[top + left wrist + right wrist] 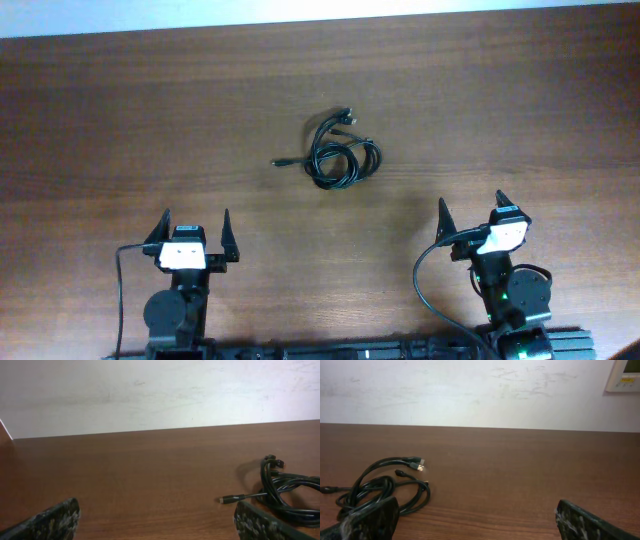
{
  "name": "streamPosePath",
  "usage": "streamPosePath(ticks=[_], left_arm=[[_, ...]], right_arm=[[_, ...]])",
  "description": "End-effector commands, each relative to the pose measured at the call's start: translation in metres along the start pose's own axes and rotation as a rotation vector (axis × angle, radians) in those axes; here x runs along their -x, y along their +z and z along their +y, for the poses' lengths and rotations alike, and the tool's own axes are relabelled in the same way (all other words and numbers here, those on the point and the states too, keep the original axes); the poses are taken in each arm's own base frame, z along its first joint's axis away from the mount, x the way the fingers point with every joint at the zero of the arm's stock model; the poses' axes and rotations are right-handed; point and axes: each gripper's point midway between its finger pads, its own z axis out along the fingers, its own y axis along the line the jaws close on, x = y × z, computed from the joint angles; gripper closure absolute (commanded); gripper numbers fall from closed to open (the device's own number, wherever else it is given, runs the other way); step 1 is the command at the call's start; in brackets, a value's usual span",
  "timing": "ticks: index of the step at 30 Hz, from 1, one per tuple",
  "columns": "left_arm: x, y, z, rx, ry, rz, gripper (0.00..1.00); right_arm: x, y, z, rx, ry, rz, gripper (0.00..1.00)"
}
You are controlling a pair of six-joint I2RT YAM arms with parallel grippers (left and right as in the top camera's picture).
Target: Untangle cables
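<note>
**While both sets of jaws stand wide open, the cable bundle (343,155) is seen tangled at mid-table**

Since nothing is gripped between its fingers, the left gripper (196,218) is shown empty, its jaws spread wide, near the front of the wooden table (120,110). The right gripper (472,205) is likewise seen with its jaws spread wide and nothing held, at the front on the right side.

The black cable bundle is found coiled in a loose knot near the middle of the table, well apart from both grippers and farther from the robot than either. One thin lead is stretched out of the coil towards the left and is ended by a small plug (277,163) that lies flat on the wood. Further connector ends (347,116) are pointed away from the far side of the coil.

From the left wrist camera the bundle is seen ahead and to the right. From the right wrist camera it is seen ahead and to the left, partly hidden behind one finger. A pale wall (150,395) is seen beyond the far edge of the table.
</note>
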Motion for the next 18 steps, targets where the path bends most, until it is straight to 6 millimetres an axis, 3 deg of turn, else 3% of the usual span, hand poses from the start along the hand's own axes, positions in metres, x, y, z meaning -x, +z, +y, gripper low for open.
streamPosePath(ticks=[1, 18], left_arm=[[-0.001, 0.0, -0.001, -0.01, 0.015, -0.001, 0.01], [0.012, -0.001, -0.001, -0.014, -0.011, 0.035, 0.01]], right_arm=[[-0.002, 0.0, 0.0, -0.002, 0.004, 0.002, 0.01], [-0.002, 0.0, 0.0, -0.002, 0.004, 0.002, 0.01]])
